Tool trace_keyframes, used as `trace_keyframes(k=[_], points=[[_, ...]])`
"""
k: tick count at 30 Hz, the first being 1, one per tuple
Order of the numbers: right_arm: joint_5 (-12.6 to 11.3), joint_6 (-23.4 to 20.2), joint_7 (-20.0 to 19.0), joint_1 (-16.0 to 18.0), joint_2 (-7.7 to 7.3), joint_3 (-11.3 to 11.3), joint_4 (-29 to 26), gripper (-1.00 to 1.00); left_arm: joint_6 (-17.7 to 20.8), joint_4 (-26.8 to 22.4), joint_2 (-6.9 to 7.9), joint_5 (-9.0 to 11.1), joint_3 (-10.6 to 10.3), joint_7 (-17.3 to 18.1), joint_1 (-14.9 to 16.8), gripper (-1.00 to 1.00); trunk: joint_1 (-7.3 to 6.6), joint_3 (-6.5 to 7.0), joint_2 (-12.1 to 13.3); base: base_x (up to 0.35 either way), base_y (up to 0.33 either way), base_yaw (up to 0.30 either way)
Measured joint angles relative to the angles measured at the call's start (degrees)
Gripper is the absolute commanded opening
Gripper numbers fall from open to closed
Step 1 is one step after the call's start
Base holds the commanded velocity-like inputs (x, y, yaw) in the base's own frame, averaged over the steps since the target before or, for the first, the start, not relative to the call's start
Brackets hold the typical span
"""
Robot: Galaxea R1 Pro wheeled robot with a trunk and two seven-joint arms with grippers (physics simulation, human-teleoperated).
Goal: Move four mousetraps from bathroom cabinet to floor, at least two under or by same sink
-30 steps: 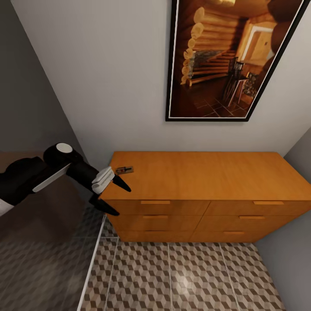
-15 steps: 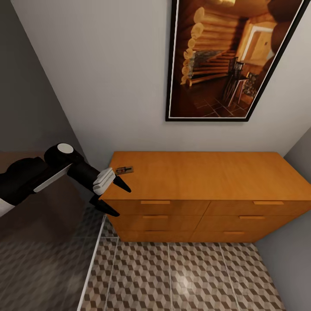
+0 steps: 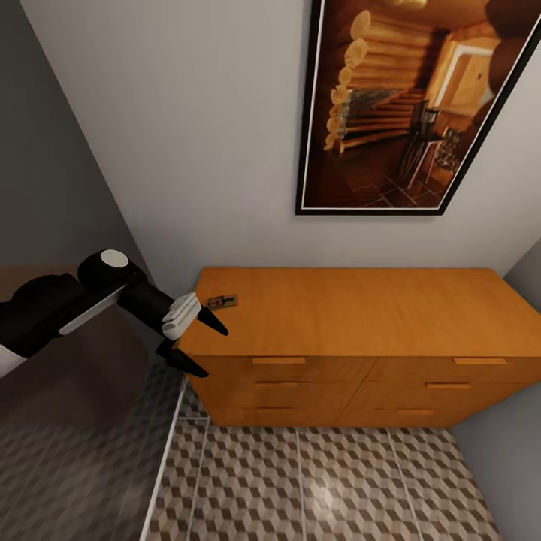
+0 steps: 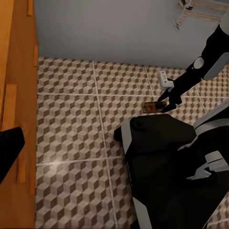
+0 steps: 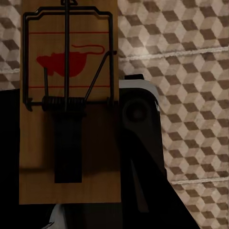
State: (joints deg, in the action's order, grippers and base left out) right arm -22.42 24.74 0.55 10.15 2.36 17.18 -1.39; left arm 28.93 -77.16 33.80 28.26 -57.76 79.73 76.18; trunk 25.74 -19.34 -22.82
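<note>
Cabinet [image 3: 353, 308] top lies broad and bare across frame centre and right, open to approach from above; lone mousetrap [image 3: 223, 302] sits near its back left corner. Left gripper [image 3: 197, 344], jaws spread, hangs at cabinet's left front corner, beside dark shower panel [image 3: 68, 421] closing off lower left. Wall and framed picture [image 3: 409, 113] block rear. Tiled floor [image 3: 315, 481] open at bottom.

Cabinet [image 3: 353, 308], orange-brown wood, flat top, drawers below, stands against the wall on the bathroom floor [image 3: 300, 481]. One mousetrap [image 3: 222, 302] lies flat on the cabinet top, near its left rear corner, close to the left edge. Rest of the top bare. Floor: cube-pattern tiles, pale grout. In the left wrist view a second mousetrap [image 4: 151, 107] is held in the right gripper above the floor, away from the cabinet.
</note>
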Motion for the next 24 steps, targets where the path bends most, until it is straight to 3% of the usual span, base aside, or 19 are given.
trace_keyframes(k=[8,19,24], points=[[0.0,0.0,0.0,0.0,0.07,0.0,0.0,-1.00,0.0,0.6,0.03,-0.2,0.0,-0.3,0.0,1.00,0.01,0.00,0.0,0.047,0.021,0.000],[0.0,0.0,0.0,0.0,0.09,0.0,0.0,-1.00,0.1,4.9,-1.00,-3.2,0.6,-2.7,0.0,1.00,0.02,0.00,0.0,0.002,0.001,0.000],[0.0,0.0,0.0,0.0,0.09,0.0,0.0,-1.00,0.4,5.1,-1.18,-3.4,0.7,-6.4,0.0,1.00,0.02,0.00,0.0,0.000,0.000,0.000]])
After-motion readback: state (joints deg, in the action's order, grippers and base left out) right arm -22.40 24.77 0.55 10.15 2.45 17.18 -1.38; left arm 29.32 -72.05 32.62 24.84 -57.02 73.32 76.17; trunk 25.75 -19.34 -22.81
